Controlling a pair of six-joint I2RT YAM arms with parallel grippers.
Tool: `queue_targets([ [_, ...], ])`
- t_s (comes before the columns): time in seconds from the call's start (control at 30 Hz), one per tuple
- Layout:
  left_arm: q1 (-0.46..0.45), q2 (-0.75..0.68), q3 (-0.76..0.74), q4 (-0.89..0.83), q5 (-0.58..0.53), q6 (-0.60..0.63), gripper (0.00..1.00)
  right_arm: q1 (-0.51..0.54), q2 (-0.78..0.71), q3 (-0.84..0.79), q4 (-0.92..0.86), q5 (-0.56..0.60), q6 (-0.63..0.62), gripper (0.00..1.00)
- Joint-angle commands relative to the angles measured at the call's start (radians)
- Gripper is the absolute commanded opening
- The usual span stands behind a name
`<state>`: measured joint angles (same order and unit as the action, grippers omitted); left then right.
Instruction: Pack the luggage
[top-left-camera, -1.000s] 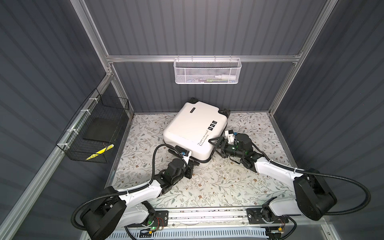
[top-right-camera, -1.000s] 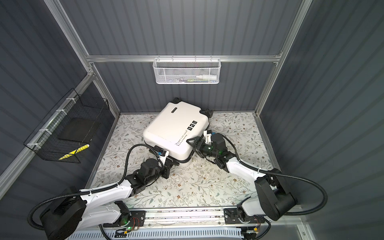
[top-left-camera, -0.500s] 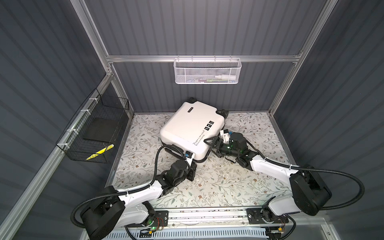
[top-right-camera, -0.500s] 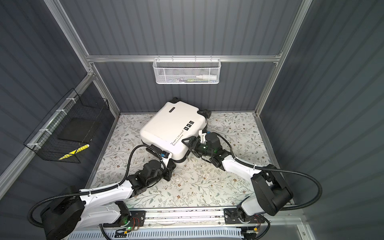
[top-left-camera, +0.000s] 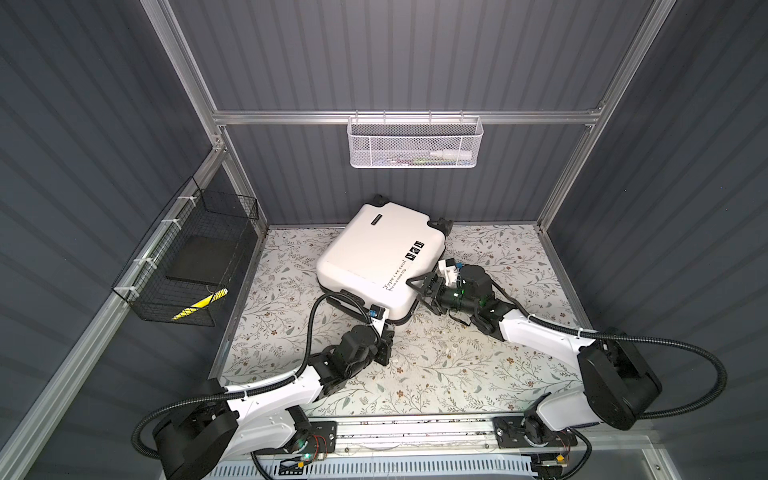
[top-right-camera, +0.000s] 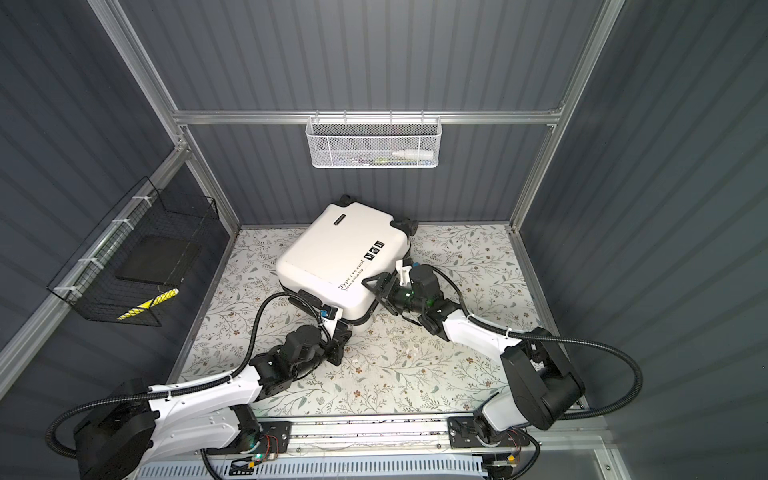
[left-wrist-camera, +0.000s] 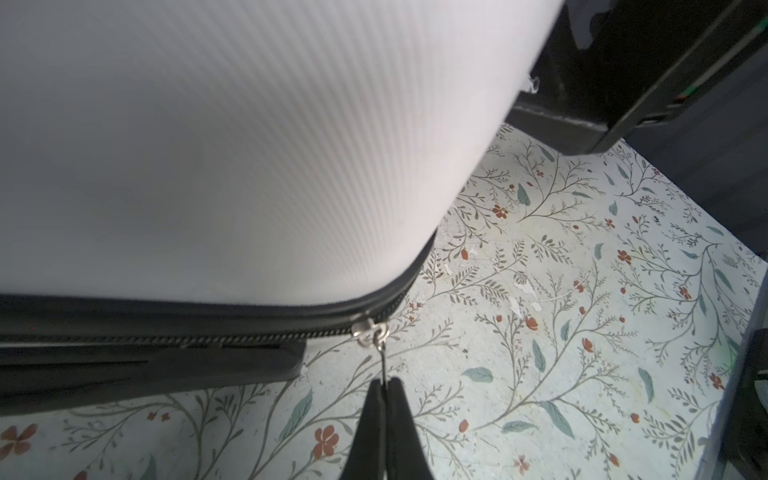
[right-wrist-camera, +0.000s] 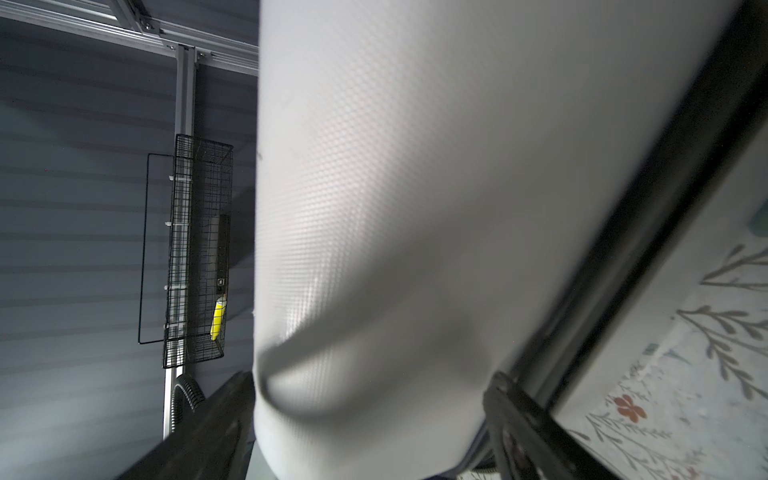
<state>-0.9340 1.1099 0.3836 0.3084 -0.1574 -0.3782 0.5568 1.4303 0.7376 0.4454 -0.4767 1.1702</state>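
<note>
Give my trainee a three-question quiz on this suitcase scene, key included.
1. What does the left hand pinch? A) a wheel B) the zipper pull C) the handle
2. True or false: the right hand hangs clear of the suitcase.
3. Which wall basket holds the yellow thing, black or white?
Key: 1 B; 2 false, its fingers straddle the suitcase's edge; 3 the black basket.

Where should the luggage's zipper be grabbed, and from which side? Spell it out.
Grip the thin metal pull tab hanging off the slider at the luggage's rounded corner. It sticks straight out from the seam, so come in from outside the case, in line with the tab, and pinch its flat faces. The left gripper is shut on it that way.
</note>
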Motion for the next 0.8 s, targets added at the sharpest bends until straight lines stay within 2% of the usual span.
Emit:
queue_targets([
  [0.0, -0.026, -0.031, 0.002, 0.043, 0.048, -0.011, 0.00, -0.053, -0.058, -0.078, 0.059, -0.046, -0.014, 0.88],
  [0.1, -0.026, -0.034, 0.004, 0.034, 0.045, -0.009, 0.00, -0.095, -0.093, -0.154, 0.085, -0.085, -0.051, 0.86],
  [0.33, -0.026, -0.029, 0.020, 0.014, 0.047, -0.006, 0.00, -0.126, -0.116, -0.236, 0.048, -0.154, -0.296, 0.79],
  [0.5, -0.026, -0.015, 0.035, 0.003, 0.055, -0.004, 0.00, -0.126, -0.094, -0.264, 0.084, -0.222, -0.442, 0.69],
  [0.63, -0.026, -0.006, 0.044, 0.002, 0.058, 0.001, 0.00, -0.124, -0.069, -0.271, 0.101, -0.271, -0.516, 0.63],
  [0.77, -0.026, 0.005, 0.052, 0.001, 0.061, 0.002, 0.00, -0.119, -0.015, -0.261, 0.117, -0.290, -0.545, 0.63],
])
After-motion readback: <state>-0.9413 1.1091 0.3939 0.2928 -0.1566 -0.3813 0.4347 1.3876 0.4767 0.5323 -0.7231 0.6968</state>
